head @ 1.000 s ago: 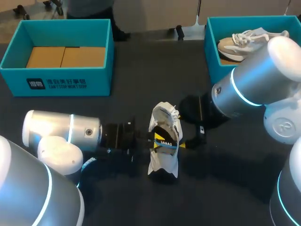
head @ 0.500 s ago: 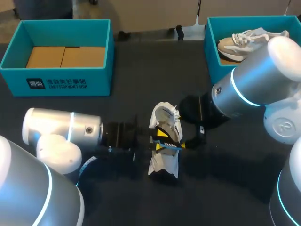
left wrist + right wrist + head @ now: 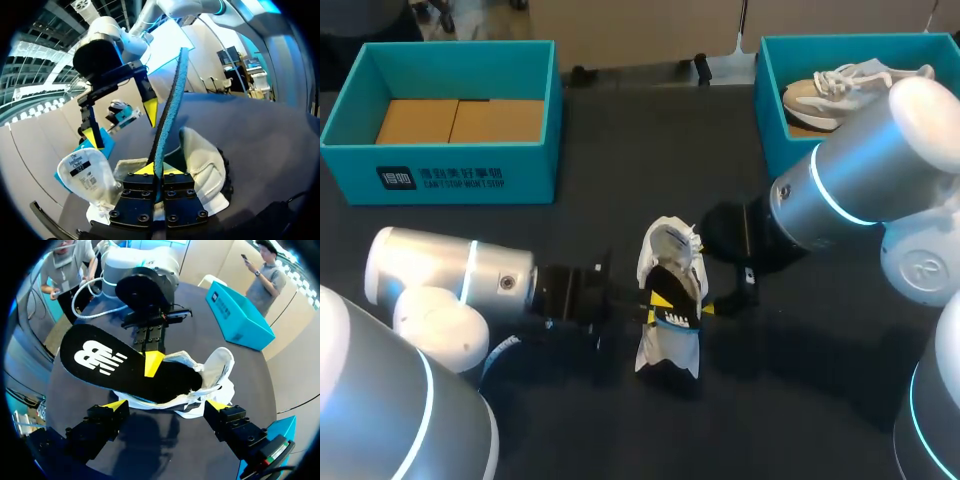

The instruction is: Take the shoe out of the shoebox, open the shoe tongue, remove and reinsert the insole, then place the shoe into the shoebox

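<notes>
A white shoe (image 3: 667, 345) lies in the middle of the dark table, its tongue (image 3: 82, 167) folded open. A black insole (image 3: 115, 367) with a teal edge (image 3: 170, 100) sticks out of the shoe's opening, one end still inside. My left gripper (image 3: 658, 300) comes in from the left and is shut on the insole (image 3: 159, 172). On the shoe's right side my right gripper (image 3: 700, 295) stands open, its yellow tips apart along that side of the shoe (image 3: 166, 405) with nothing gripped. From the left wrist, the right gripper (image 3: 122, 120) shows just ahead of the insole.
A teal shoebox (image 3: 440, 175) with a cardboard floor stands at the back left. Another teal shoebox (image 3: 772, 130) at the back right holds a second shoe (image 3: 835, 85). Dark table surface runs between the boxes and along the front.
My left gripper loosened for a moment at the shoe's opening and closed on the insole again, shifting slightly. The right arm and the shoe have stayed where they were.
</notes>
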`<state>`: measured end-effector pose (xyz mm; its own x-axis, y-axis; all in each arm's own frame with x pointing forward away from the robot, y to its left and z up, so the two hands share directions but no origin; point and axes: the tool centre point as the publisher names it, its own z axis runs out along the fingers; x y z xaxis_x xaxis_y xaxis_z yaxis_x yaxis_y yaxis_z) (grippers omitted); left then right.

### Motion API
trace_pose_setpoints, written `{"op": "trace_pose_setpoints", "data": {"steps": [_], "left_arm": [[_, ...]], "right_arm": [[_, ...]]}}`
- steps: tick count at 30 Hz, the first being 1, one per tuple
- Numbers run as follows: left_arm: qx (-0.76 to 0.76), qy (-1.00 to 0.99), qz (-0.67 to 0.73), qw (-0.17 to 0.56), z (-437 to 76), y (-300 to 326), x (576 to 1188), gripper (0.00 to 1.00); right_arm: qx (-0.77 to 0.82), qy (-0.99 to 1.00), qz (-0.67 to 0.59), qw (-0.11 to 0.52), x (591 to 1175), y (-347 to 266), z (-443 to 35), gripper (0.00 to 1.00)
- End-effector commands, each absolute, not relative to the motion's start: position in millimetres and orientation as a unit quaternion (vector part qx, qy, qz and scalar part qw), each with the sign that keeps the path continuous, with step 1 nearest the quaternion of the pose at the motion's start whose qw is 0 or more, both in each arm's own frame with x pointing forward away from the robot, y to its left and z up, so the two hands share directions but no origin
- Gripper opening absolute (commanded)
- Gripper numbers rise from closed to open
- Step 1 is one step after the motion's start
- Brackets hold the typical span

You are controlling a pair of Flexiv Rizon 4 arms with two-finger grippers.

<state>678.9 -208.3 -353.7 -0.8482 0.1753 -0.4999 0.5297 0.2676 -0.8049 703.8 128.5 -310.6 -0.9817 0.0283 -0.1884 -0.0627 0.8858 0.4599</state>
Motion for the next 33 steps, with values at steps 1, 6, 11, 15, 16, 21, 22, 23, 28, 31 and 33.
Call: {"op": "trace_pose_setpoints", "data": {"steps": [1, 6, 11, 15, 16, 21, 22, 23, 28, 31, 33], "left_arm": [[0.228, 0.785, -0.554, 0.158, -366, -215, 691, 0.00], [0.213, 0.790, -0.550, 0.168, -366, -215, 702, 0.00], [0.209, 0.777, -0.570, 0.168, -346, -216, 694, 0.23], [0.212, 0.767, -0.583, 0.165, -332, -217, 685, 0.24], [0.212, 0.767, -0.583, 0.165, -331, -217, 683, 0.24], [0.217, 0.766, -0.586, 0.152, -334, -217, 674, 0.03], [0.220, 0.767, -0.583, 0.149, -336, -217, 673, 0.00], [0.226, 0.769, -0.580, 0.145, -340, -217, 672, 0.00], [0.243, 0.774, -0.567, 0.141, -350, -216, 674, 0.00], [0.253, 0.776, -0.559, 0.144, -355, -217, 678, 0.00], [0.255, 0.777, -0.556, 0.148, -358, -219, 682, 0.00]], "right_arm": [[-0.008, 0.966, 0.239, 0.096, 703, 129, -312, 1.00], [-0.008, 0.966, 0.239, 0.096, 703, 129, -312, 1.00], [-0.008, 0.966, 0.239, 0.096, 703, 129, -312, 1.00], [-0.008, 0.966, 0.239, 0.096, 703, 129, -312, 1.00], [-0.008, 0.966, 0.239, 0.096, 703, 129, -312, 1.00], [-0.008, 0.966, 0.239, 0.096, 703, 129, -312, 1.00], [-0.008, 0.966, 0.239, 0.096, 703, 129, -312, 1.00], [-0.008, 0.966, 0.239, 0.096, 703, 129, -312, 1.00], [-0.008, 0.966, 0.239, 0.096, 703, 129, -312, 1.00], [-0.008, 0.966, 0.239, 0.096, 703, 129, -312, 1.00], [-0.008, 0.966, 0.239, 0.096, 703, 129, -312, 1.00]]}}
